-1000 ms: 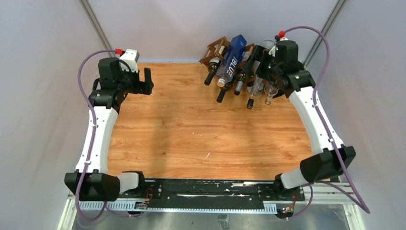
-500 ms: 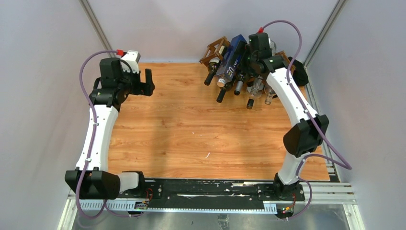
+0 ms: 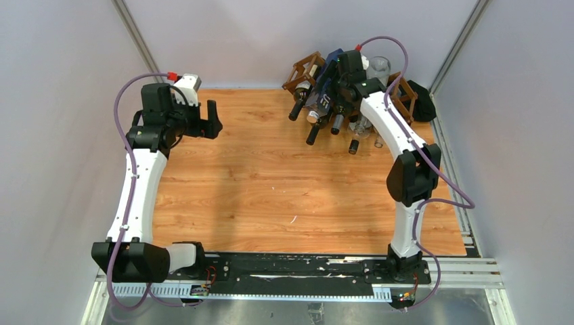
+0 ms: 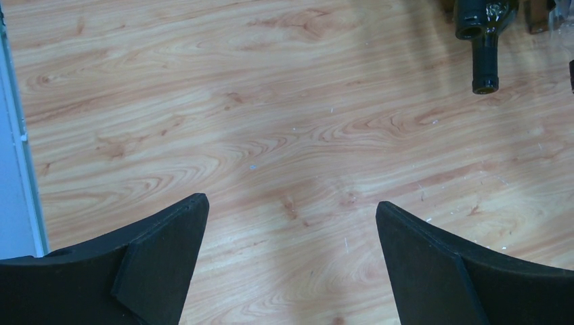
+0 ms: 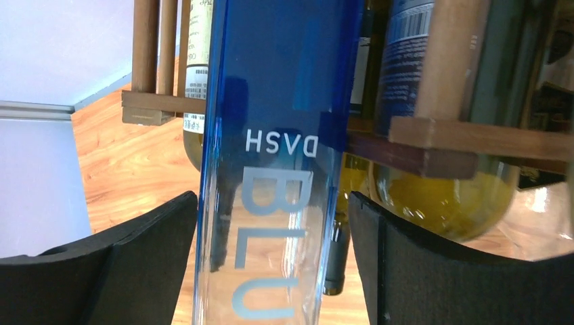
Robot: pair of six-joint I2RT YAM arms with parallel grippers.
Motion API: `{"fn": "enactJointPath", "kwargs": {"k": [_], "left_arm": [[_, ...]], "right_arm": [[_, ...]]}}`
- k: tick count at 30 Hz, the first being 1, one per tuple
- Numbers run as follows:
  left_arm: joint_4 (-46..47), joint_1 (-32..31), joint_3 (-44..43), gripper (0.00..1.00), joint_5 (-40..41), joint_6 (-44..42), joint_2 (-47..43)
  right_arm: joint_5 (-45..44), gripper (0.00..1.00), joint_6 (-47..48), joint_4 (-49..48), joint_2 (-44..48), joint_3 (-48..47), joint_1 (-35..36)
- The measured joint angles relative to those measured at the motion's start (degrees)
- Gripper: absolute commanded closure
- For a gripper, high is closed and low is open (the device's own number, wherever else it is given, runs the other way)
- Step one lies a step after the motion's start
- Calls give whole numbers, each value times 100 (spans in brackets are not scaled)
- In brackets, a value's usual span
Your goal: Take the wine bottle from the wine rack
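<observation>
Grey panel walls point(image 3: 61, 135) enclose a wood-grain desk point(image 3: 271, 189). The wine rack point(image 3: 306, 68), a dark brown open lattice, stands at the far right corner. It is loaded with several bottles whose necks point toward the near edge.

The wine bottle point(image 5: 277, 122) meant by the task is judged to be the tall blue one lettered BLU DASH. It rests in the upper part of the rack. Its long axis runs from the far edge toward the near edge, slanting a little left, neck end nearer the desk's middle.

The right arm point(image 3: 399, 145) is much the nearer, stretched along the right edge to the rack. The left arm point(image 3: 139, 183) holds off by the far left corner, well apart.

The right gripper point(image 5: 272, 196) straddles the blue body, one finger point(image 5: 135, 257) at each side, so the bottle's axis passes between the jaws and across their closing line. The fingers lie at the glass, but whether they press on it cannot be told.

The coming move is judged to be a lift up and toward the near edge, clear of the slats point(image 5: 474, 139) and of the pale yellow bottle point(image 5: 440, 196) just beside.

The left gripper point(image 4: 291, 203) hangs with jaws wide apart over the desk, a dark bottle neck point(image 4: 484, 61) beyond it.
</observation>
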State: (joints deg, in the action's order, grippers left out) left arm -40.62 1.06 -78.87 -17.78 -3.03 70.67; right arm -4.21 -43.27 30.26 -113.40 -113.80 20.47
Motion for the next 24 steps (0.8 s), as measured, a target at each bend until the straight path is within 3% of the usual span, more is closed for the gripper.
{"fn": "enactJointPath", "kwargs": {"k": [7, 13, 17, 22, 24], "left_arm": [[-74, 0, 0, 0, -92, -17, -13], [-114, 0, 2, 0, -203, -20, -13], [-175, 0, 2, 0, -308, -66, -13], [-199, 0, 2, 0, -564, -153, -13], [-199, -11, 2, 0, -684, -186, -13]], "right_arm": [[-7, 30, -177, -238, -271, -118, 76], [-302, 47, -238, -205, -348, -232, 155], [-448, 64, -247, -203, -348, -234, 210], [-538, 99, -205, -212, -343, -234, 238], [-551, 100, -155, -245, -304, -192, 243]]}}
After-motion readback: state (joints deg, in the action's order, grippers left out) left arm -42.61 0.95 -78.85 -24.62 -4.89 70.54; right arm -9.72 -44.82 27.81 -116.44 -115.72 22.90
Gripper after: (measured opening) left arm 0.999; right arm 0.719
